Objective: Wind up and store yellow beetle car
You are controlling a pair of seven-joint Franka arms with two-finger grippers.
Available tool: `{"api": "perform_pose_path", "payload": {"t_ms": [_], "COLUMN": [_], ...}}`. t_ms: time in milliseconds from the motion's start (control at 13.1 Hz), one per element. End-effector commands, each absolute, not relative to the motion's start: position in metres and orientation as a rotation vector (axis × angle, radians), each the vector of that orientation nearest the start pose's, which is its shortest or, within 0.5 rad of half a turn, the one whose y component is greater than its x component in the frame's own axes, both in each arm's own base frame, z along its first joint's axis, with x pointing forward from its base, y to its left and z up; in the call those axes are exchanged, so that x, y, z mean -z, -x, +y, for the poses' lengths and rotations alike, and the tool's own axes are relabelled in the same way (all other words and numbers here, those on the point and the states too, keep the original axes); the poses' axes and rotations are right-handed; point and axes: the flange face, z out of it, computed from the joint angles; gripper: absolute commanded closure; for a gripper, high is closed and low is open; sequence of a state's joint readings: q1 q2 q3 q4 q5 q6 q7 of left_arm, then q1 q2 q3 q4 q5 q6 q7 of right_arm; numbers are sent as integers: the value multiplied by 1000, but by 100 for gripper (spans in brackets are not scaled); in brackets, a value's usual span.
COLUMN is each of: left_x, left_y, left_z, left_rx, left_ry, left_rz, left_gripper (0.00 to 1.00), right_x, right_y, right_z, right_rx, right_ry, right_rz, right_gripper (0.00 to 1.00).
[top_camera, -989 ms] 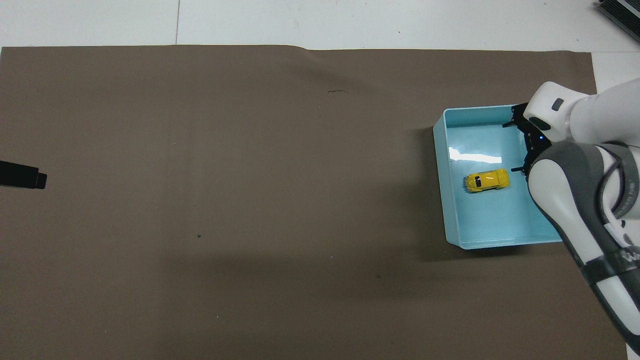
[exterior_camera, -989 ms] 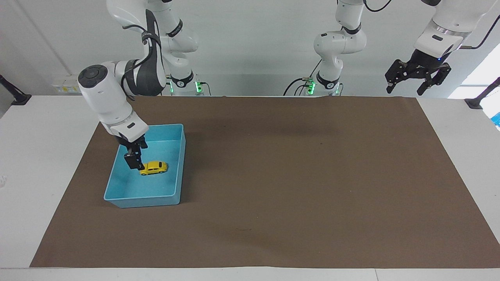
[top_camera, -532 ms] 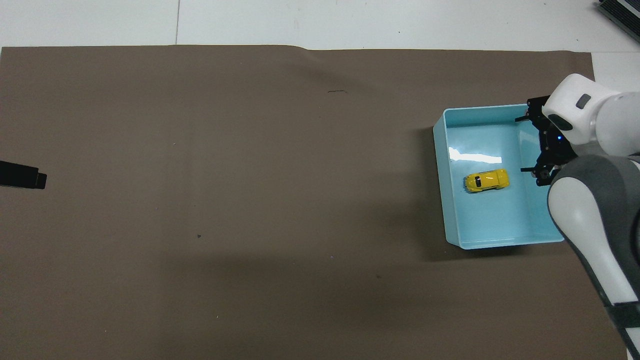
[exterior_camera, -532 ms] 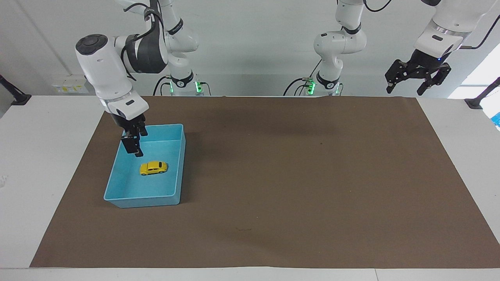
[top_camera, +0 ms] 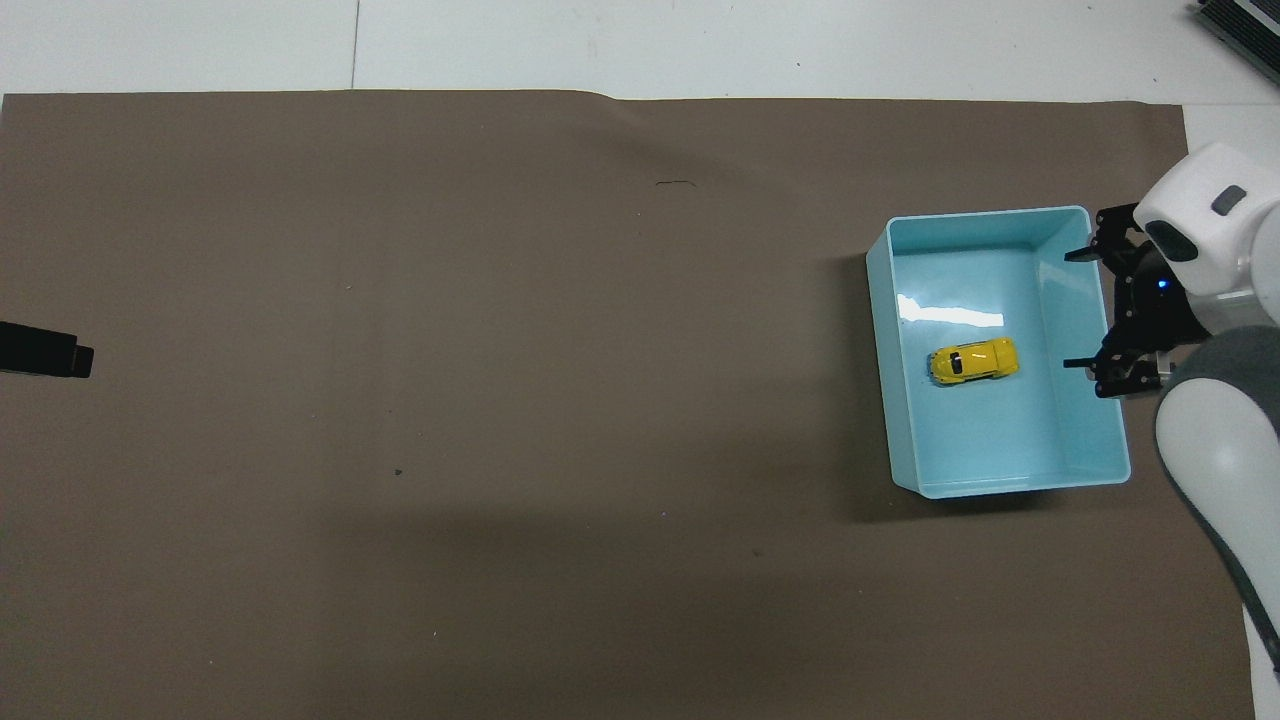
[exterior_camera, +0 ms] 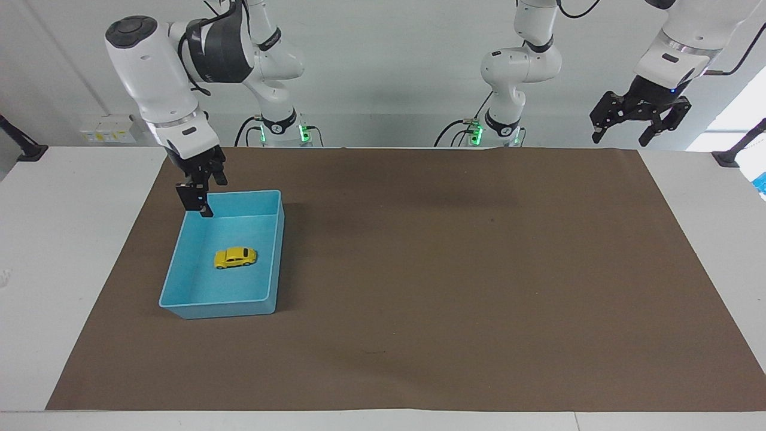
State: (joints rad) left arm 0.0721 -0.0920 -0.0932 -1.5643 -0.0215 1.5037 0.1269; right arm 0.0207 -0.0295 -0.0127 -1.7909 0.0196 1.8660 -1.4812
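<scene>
The right gripper (exterior_camera: 202, 200) is rising above the bin (exterior_camera: 179, 254), now hanging in the air above the bin's rim, jaws spread wide and holding nothing. A second ago it was lower above the bin; half a second ago it was partway up over the bin floor. Now it is clear of the walls and well apart from the car. In the overhead view the right gripper (top_camera: 1085, 310) is showing both open fingers over the bin wall at the right arm's end of the table, rather than over the floor as before.

The car (exterior_camera: 235, 257) is sitting below the right gripper, on its wheels on the bin floor, roughly mid-bin, touching neither wall. It is not moving between frames: same spot, same heading in the overhead view (top_camera: 973, 361). So it is released and lying loose in the bin, nothing touching it.

The bin itself is staying put on the brown mat (exterior_camera: 455, 269), toward the right arm's end of the table.

The left gripper (exterior_camera: 638, 123) is waiting up in the air over the mat's corner at the left arm's end, well apart from the bin, jaws open and empty, unchanged across all frames. Only its dark tip (top_camera: 45, 350) is showing at the edge of the overhead view.
</scene>
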Motion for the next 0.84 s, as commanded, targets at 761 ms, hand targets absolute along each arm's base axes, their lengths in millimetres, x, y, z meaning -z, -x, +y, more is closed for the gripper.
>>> {"api": "perform_pose_path", "payload": {"t_ms": [761], "left_x": [-674], "left_y": [-514], "left_z": [-14], "left_rx": [45], "left_ry": [3152], "left_rz": [227], "left_gripper": [0], "right_x": [-602], "right_y": [-548], "right_z": [7], "right_rx": [101], "right_ry": [2896], "right_rz": [-1179], "right_gripper": [0]}}
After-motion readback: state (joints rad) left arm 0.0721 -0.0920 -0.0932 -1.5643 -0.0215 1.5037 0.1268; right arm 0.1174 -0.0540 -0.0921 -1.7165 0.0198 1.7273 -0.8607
